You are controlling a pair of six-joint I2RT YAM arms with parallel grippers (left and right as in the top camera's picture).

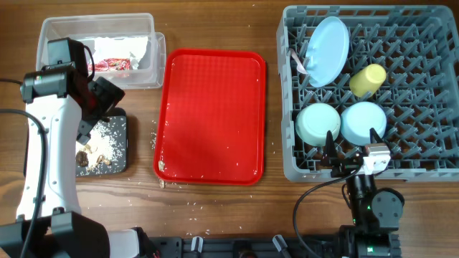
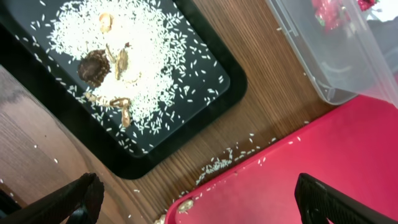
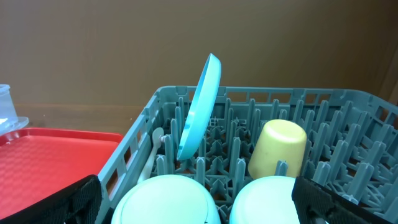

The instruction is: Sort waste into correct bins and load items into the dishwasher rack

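The grey dishwasher rack (image 1: 430, 43) holds the light blue plate (image 1: 328, 49) on edge, the yellow-green cup (image 1: 368, 79), the mint-green bowl (image 1: 318, 123), the light blue bowl (image 1: 363, 120) and the white fork (image 1: 295, 61). The clear tub (image 1: 64, 29) holds the red wrapper (image 1: 107, 64) and white napkin (image 1: 140, 49). The black tray (image 1: 122, 122) holds crumbs and brown scraps (image 1: 100, 147). My left gripper (image 1: 111, 99) is open and empty over the black tray's corner (image 2: 211, 68). My right gripper (image 1: 351, 154) is open and empty just in front of the two bowls (image 3: 165, 199).
The red serving tray (image 1: 211, 115) lies between the bins and the rack, with a few crumbs on it. Loose rice grains (image 2: 214, 167) lie on the wood beside its corner. The rack's front wall (image 3: 130, 155) stands below my right gripper.
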